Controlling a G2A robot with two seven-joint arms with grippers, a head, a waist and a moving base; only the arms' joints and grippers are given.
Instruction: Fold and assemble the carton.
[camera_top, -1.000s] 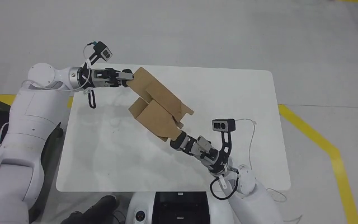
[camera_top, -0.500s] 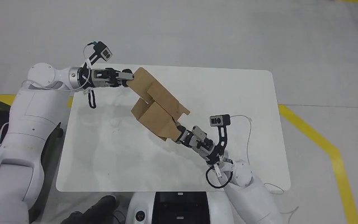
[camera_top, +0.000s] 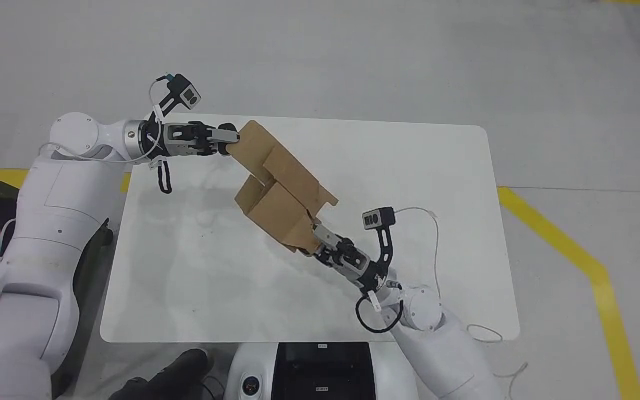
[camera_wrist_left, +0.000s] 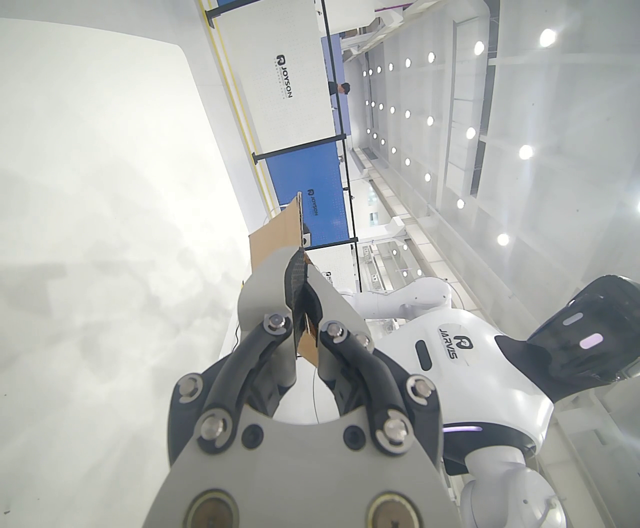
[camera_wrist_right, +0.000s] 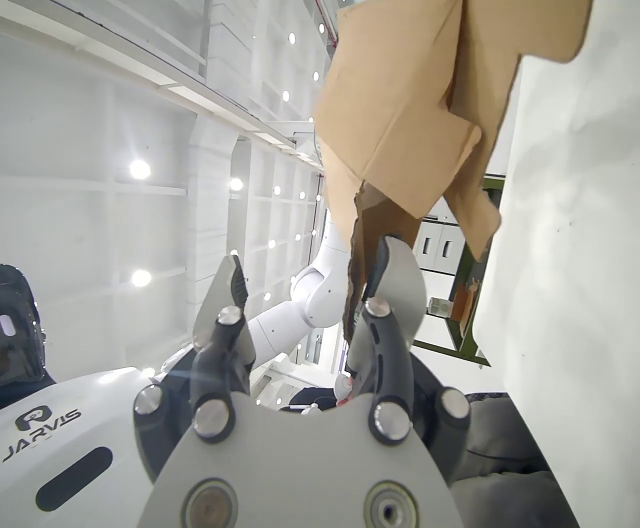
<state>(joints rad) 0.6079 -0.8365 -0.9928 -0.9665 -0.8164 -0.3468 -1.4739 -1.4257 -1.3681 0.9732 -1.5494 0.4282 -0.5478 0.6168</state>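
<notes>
Brown cardboard carton (camera_top: 275, 185) is being clamped by the left gripper (camera_wrist_left: 300, 272). Slippage is being risked, the right gripper (camera_wrist_right: 310, 262) still being closed on its flap.

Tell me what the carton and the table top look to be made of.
The carton looks like matte brown cardboard, probably corrugated: thick raw edges, crisp fold creases. The table top is smooth, white, faintly sheened, perhaps laminate or painted board; the look leaves it open.
</notes>
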